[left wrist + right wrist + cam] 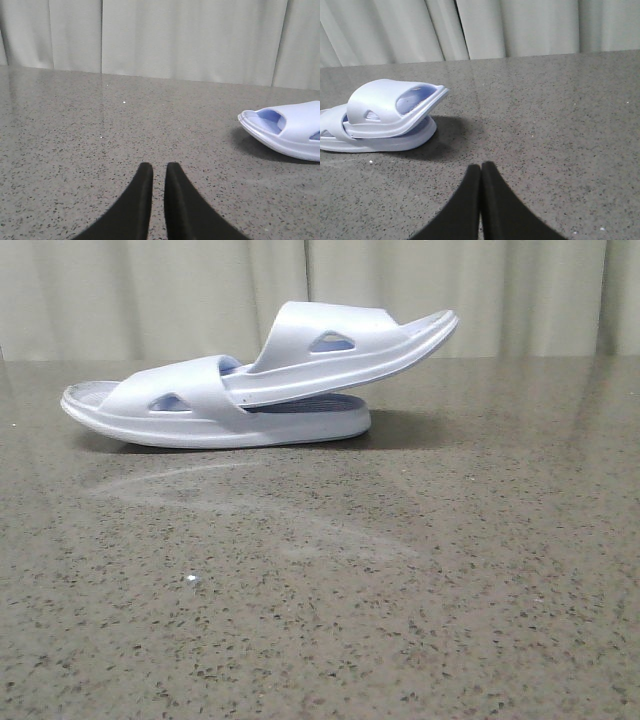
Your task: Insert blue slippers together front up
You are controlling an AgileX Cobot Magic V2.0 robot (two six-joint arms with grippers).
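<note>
The blue slippers sit nested at the back of the table in the front view. The lower slipper [200, 420] lies flat on its sole. The upper slipper [340, 340] is pushed under the lower one's strap, and its free end tilts up to the right. The right wrist view shows the upper slipper [385, 107] resting on the lower slipper [370, 142]. My right gripper [481, 166] is shut and empty, well short of the pair. My left gripper [155, 167] holds nothing, with only a slim gap between its fingers. One slipper end [295, 130] lies off to its side.
The slippers rest on a speckled grey stone table [400, 590]. A pale curtain [500, 290] hangs behind the table's far edge. Neither arm appears in the front view.
</note>
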